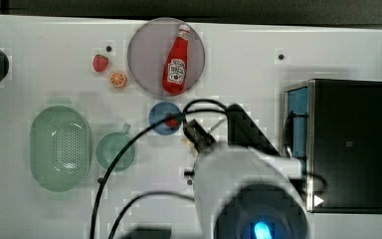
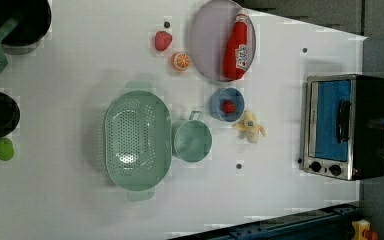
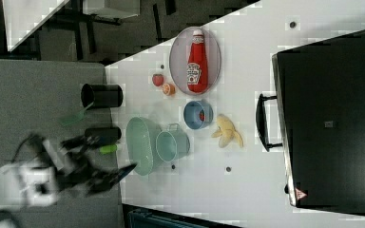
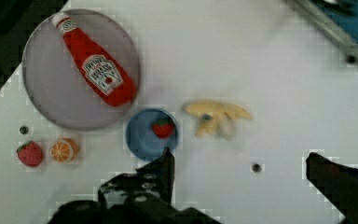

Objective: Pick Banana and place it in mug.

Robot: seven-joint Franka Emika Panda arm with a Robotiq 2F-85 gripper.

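Clearly, the gripper (image 4: 240,163) is held wide apart, empty, above the banana (image 4: 216,116) mid-worktop (image 4: 270,70); label writing on the ketchup bottle (image 4: 95,67) cannot be read.

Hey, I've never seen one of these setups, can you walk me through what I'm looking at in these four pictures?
It is one robot arm working over a white table. Three pictures come from fixed cameras around the table, and the fourth from a camera on the arm's wrist, looking down past its hand. The hand is a two-fingered clamp; its fingers stand wide open and hold nothing.

On the table lie a small banana, a teal mug beside a big green basket, a blue bowl with a small red thing in it, a ketchup bottle lying on a grey plate, a strawberry, an orange slice and a toaster oven.

The job is to put the banana in the mug. The banana lies on the table, not yet picked up, and in the wrist view the open hand is near it.
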